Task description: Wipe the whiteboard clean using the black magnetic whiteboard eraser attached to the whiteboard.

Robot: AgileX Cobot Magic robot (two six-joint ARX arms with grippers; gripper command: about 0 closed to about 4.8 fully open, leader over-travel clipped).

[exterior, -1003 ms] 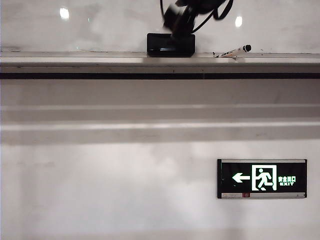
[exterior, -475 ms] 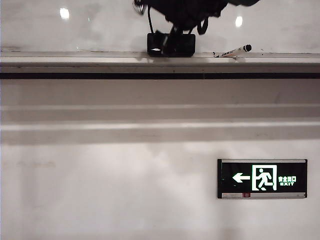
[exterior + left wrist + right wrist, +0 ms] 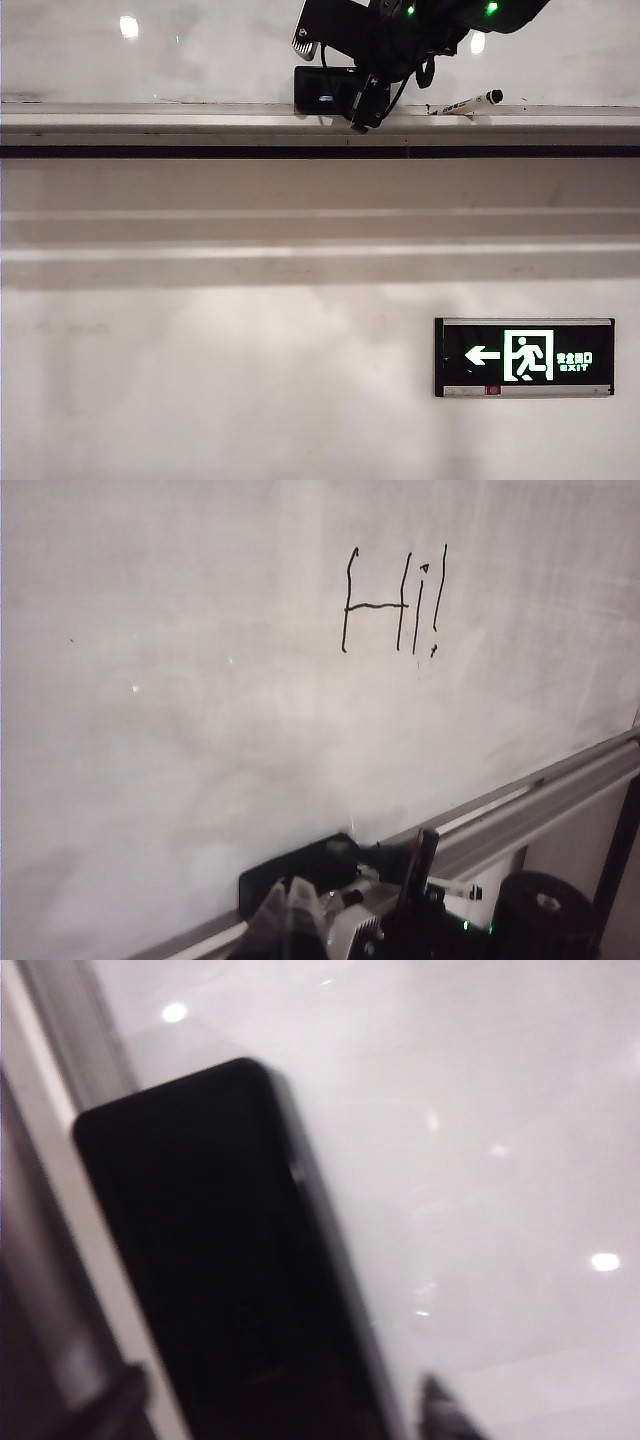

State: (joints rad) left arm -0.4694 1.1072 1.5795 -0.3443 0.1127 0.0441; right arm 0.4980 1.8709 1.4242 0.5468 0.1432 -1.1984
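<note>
Right gripper [image 3: 345,85] lowered, fingers straddling eraser [image 3: 318,93].

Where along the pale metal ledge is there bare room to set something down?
The pale metal ledge is bare from the exterior view's left edge up to the glossy black rectangular eraser, and right of the slim white marker. The stretch between them is crowded: the right gripper hangs open at the eraser. The left gripper is out of view.

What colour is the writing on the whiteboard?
Black writing, reading "Hi!", on the whiteboard; the left wrist view shows it best.
</note>
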